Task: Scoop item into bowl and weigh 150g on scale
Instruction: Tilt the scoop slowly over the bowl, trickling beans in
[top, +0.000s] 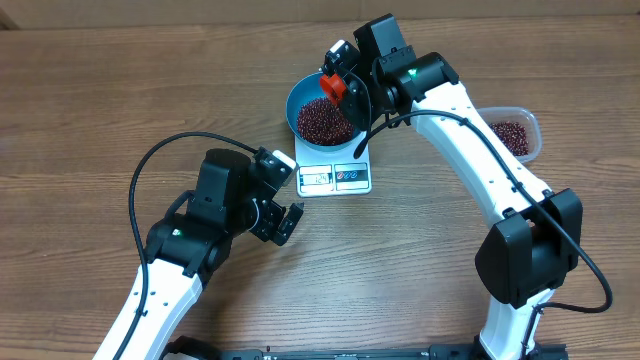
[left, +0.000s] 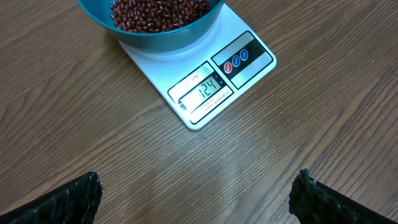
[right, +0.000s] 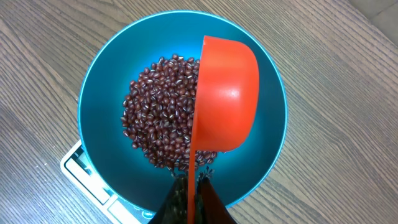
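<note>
The blue bowl (top: 322, 118) stands on the white scale (top: 335, 178) and holds a heap of dark red-brown beans (top: 322, 122). In the right wrist view the beans (right: 160, 127) lie on the bowl's (right: 102, 81) left half. My right gripper (right: 193, 186) is shut on the handle of an orange scoop (right: 226, 93), which is tipped on its side over the bowl. My left gripper (left: 196, 196) hangs open over bare wood just in front of the scale (left: 205, 93), nothing between its fingers. The scale's display shows digits.
A clear plastic tub (top: 512, 133) with more beans sits at the right, beside the right arm. The right arm arches over the table from the front right to the bowl. The left arm comes in from the front left.
</note>
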